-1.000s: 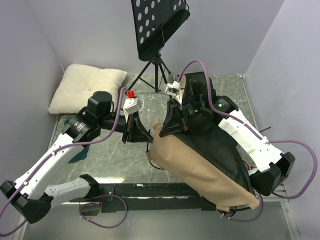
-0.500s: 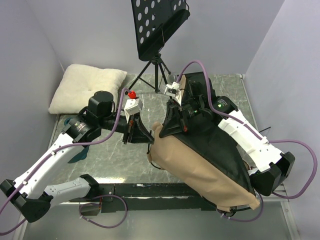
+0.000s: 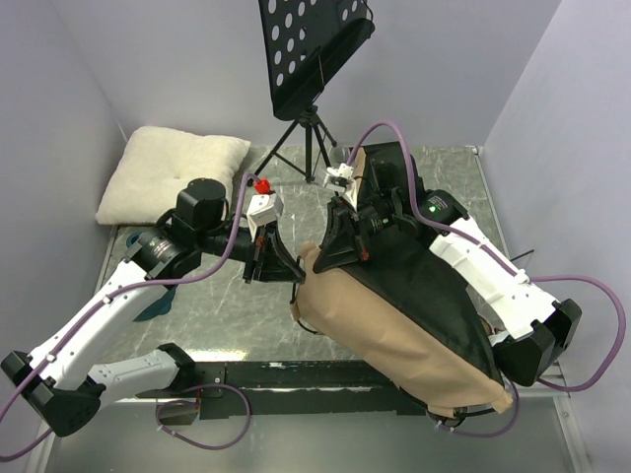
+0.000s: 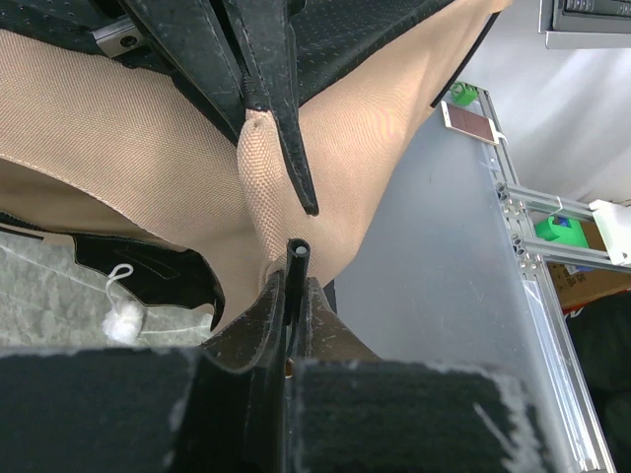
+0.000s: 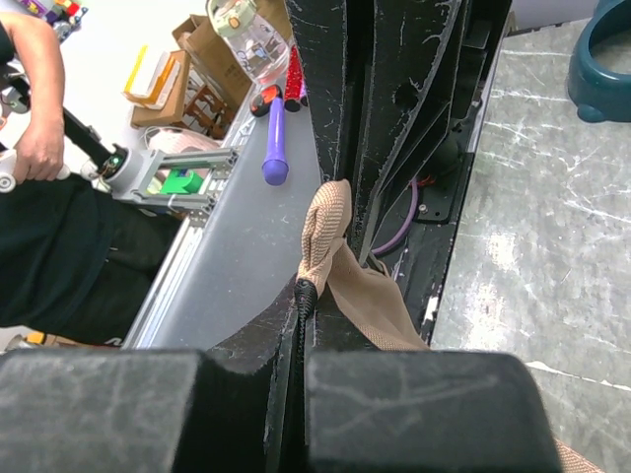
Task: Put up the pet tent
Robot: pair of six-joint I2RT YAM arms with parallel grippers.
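The pet tent (image 3: 394, 315) lies collapsed at centre right, tan fabric with the black lining on top. My left gripper (image 3: 284, 266) is at its left corner, shut on a thin black pole (image 4: 296, 254) whose end sticks out between the fingers, just short of the tan fabric (image 4: 128, 148). My right gripper (image 3: 337, 248) faces it from the right, shut on the tent's black corded trim (image 5: 305, 296), where a tan fold (image 5: 325, 232) bunches up. The two grippers' tips nearly meet at this corner.
A cream-white pillow (image 3: 173, 172) lies at the back left. A black perforated music stand (image 3: 311, 49) on a tripod stands at the back centre. A teal object (image 3: 153, 305) lies under the left arm, and a teal bowl (image 5: 606, 59) is on the table. A white pom-pom on a string (image 4: 123, 320) is by the tent.
My left arm has edged slightly to the right, toward the tent corner. The right arm and the tent have hardly moved.
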